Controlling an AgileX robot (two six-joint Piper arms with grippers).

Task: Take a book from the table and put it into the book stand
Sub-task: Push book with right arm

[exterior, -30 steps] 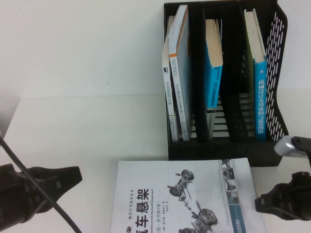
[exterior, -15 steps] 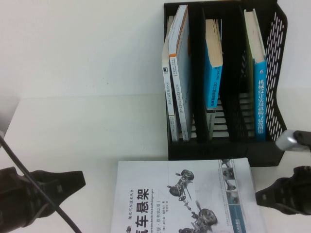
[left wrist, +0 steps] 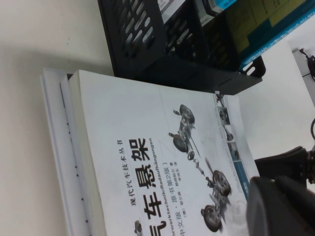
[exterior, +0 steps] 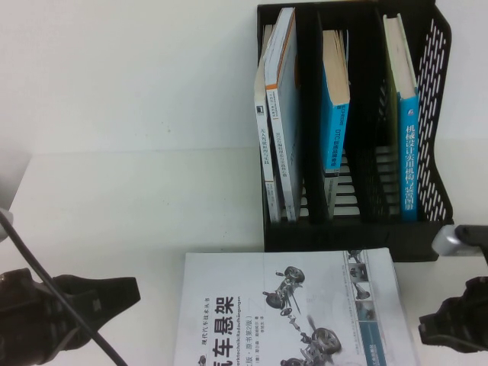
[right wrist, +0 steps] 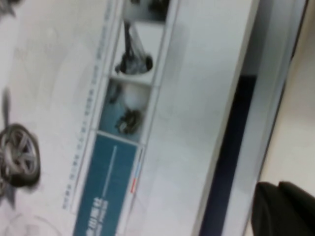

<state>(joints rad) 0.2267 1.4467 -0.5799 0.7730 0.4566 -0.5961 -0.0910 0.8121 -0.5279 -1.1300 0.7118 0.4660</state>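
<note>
The large white-covered paperback book [exterior: 293,313] lies flat on another book on the plain white table [exterior: 114,206], just before the black plastic three-compartment book stand [exterior: 435,91]. Left tool [exterior: 114,293] and right tool [exterior: 435,324], both closed and empty, flank it, likely ready to grasp its edges.

You have the white book [exterior: 290,313] lying flat, cover up, on another book on the table [exterior: 114,206], just before the black book stand [exterior: 351,236].
</note>
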